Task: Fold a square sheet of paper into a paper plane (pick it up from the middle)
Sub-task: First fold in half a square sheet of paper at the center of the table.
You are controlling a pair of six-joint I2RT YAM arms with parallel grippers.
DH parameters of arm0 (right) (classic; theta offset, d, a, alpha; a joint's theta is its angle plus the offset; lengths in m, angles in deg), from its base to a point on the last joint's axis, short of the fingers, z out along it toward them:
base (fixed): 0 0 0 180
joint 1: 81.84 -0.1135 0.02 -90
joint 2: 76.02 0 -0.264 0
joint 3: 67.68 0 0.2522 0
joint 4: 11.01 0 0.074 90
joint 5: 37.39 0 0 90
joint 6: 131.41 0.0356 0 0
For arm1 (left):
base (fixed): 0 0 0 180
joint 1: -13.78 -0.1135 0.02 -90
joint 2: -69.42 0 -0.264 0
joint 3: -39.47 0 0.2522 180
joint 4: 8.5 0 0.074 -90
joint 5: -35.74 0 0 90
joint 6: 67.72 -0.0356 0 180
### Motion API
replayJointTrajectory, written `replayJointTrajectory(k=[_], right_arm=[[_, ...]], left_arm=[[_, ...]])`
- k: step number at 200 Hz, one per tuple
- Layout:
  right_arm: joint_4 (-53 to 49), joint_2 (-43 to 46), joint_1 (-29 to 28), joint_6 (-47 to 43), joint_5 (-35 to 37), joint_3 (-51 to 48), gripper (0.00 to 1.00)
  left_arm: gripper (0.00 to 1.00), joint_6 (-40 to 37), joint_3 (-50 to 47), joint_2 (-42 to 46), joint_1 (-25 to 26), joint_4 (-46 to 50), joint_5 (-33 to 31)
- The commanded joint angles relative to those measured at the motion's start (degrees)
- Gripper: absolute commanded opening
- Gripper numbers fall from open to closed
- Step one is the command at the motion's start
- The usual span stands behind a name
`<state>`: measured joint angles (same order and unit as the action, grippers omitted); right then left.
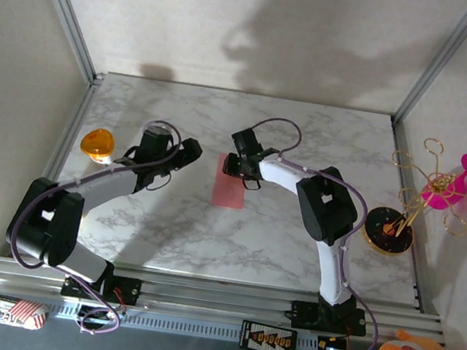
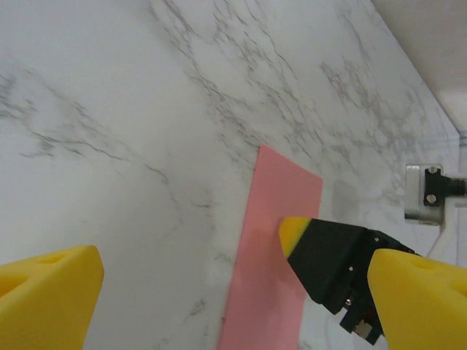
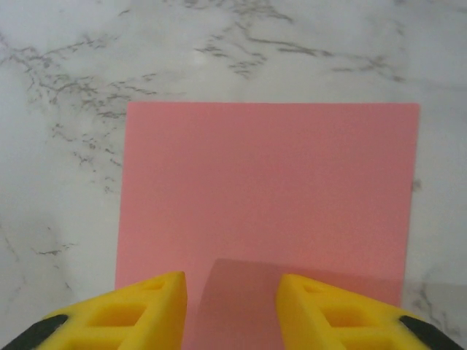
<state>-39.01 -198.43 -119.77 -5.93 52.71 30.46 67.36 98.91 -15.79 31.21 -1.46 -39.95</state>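
The pink paper (image 1: 231, 189) lies flat on the middle of the table (image 1: 326, 136), the right gripper (image 3: 232, 288) poised over one edge with fingers slightly parted, the left gripper (image 2: 233, 281) spread wide just off its left side.

Flat salmon-pink rectangular sheet of paper (image 2: 281, 197) on the white grey-veined marble tabletop (image 2: 146, 109). The left gripper (image 2: 233, 299) frames the foreground, its yellow foam fingertips (image 2: 47, 292) spread wide. The right gripper (image 2: 295, 235), black with a yellow tip, overlaps the sheet's right edge
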Motion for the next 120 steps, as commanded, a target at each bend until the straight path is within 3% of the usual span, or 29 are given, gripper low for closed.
replayJointTrajectory(k=[1,46,85,120], right_arm=[[-1.24,3.17,0.87,4.53,-3.02,-2.62,0.41],[5.67,16.21,4.05,-0.66,-10.5,-9.26,0.52],[5.67,23.38,7.19,1.36,-11.07,-19.03,0.53],[5.98,27.03,8.96,3.1,-12.31,-25.39,0.55]], left_arm=[[0.94,1.67,-0.04,-2.12,1.68,-3.56,3.89],[0.89,3.58,3.61,-7.62,4.48,-7.24,8.92],[0.69,3.88,11.15,-17.11,6.87,-7.67,13.23],[0.53,1.2,20.2,-25.6,8.64,-2.52,13.65]])
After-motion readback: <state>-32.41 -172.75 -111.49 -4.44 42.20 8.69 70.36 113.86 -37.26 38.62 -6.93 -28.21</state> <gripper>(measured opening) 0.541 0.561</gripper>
